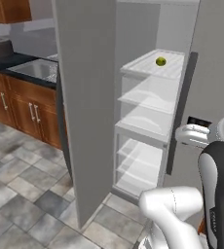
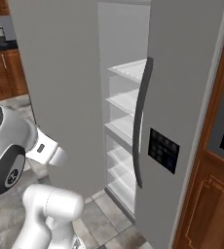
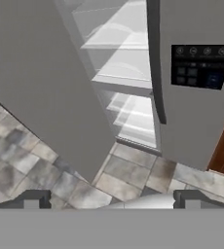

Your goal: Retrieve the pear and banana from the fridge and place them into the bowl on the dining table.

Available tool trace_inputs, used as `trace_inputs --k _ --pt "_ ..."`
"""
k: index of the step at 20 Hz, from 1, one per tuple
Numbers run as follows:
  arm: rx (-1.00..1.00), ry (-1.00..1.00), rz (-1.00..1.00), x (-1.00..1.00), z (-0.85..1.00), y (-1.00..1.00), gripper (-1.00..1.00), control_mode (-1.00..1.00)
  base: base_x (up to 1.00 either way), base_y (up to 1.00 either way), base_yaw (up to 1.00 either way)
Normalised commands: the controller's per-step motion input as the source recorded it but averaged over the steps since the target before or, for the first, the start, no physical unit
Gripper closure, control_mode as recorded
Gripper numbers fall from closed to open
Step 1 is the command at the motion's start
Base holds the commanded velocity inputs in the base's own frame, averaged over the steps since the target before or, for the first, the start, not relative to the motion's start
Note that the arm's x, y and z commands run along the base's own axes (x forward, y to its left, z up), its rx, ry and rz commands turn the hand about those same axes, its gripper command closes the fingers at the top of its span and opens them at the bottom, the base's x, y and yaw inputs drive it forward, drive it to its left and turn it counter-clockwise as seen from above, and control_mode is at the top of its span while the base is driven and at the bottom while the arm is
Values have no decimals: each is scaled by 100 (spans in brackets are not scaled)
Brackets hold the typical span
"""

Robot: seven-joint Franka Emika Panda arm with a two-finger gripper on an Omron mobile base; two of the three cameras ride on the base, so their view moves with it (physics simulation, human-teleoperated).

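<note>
The fridge (image 1: 84, 97) stands with its left door swung wide open and its right door (image 2: 182, 73) closed. White glass shelves show inside. The pear (image 1: 160, 61), small and yellow-green, sits on the top visible shelf toward the back. My gripper (image 3: 113, 200) is open with nothing between its dark fingertips (image 3: 35, 199). It hangs in front of the fridge (image 3: 196, 121), well below and short of the pear, looking down at the lower shelves and the floor. The banana, the bowl and the dining table are out of view.
The open door (image 3: 46, 87) juts out over the tiled floor (image 1: 21, 194) on the left. A dark counter with a sink (image 1: 36, 70) and wooden cabinets (image 1: 26, 109) lie beyond it. A wooden cupboard (image 2: 216, 194) flanks the fridge on the right. A long dark handle (image 2: 139, 121) runs down the closed door.
</note>
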Motion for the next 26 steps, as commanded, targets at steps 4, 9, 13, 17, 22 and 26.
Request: trace_inputs --k 4,9,13,17,22,26 --pt "0 0 0 0 0 0 -100 100 46 0 -21" --pt "0 0 0 0 0 0 -100 100 55 0 -22" --pt "0 0 0 0 0 0 -100 100 60 0 -21" --pt "0 0 0 0 0 0 -100 100 66 3 -21" --pt "0 0 0 0 0 0 -100 100 68 18 -22" --pt "0 0 0 0 0 0 -100 100 63 42 -23"
